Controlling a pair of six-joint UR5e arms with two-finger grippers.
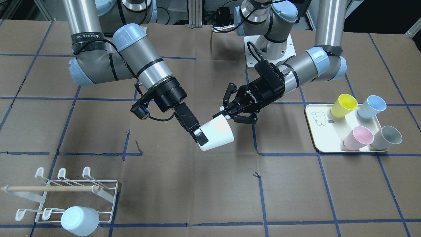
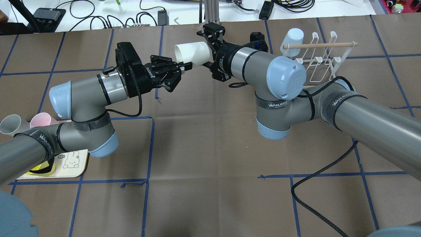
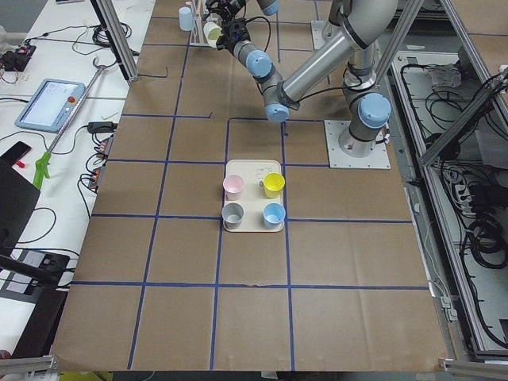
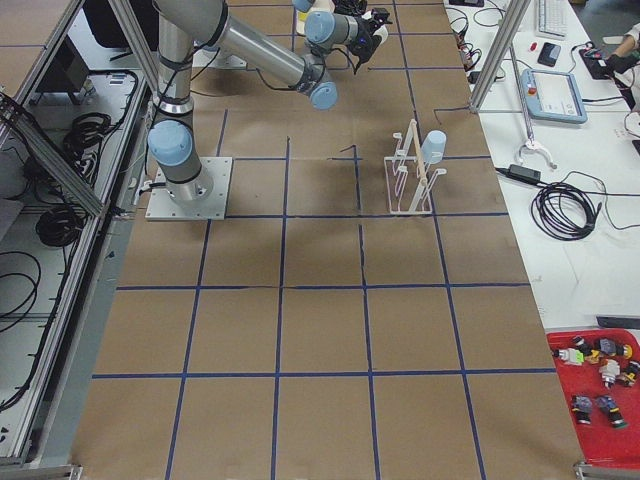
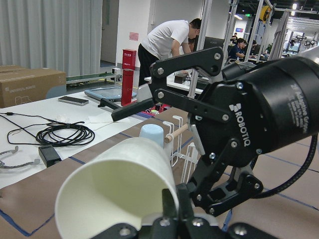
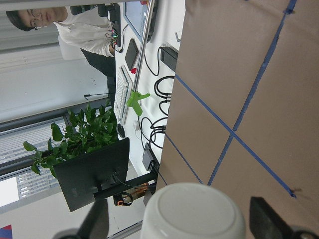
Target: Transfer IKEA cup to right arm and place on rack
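Observation:
A white cup [image 1: 218, 131] hangs on its side in mid-air above the table's middle, and also shows in the overhead view [image 2: 194, 52]. Its mouth faces my left arm [image 5: 119, 184] and its base faces my right wrist camera [image 6: 194, 209]. My left gripper [image 1: 225, 113], marked ROBOTIQ, pinches the cup's rim with its fingertips together [image 2: 183, 66]. My right gripper [image 1: 202, 140], also marked ROBOTIQ, straddles the base end, one finger on each side and lying against the wall. The white wire rack [image 1: 49, 188] stands at the table's edge on my right [image 2: 320, 45].
A pale blue cup [image 1: 80, 220] hangs upturned on one corner of the rack. A cream tray [image 1: 315, 131] on my left carries yellow [image 1: 343, 105], blue [image 1: 371, 107], pink [image 1: 358, 137] and grey [image 1: 386, 137] cups. Blue tape lines cross the brown table. People work at desks beyond the table.

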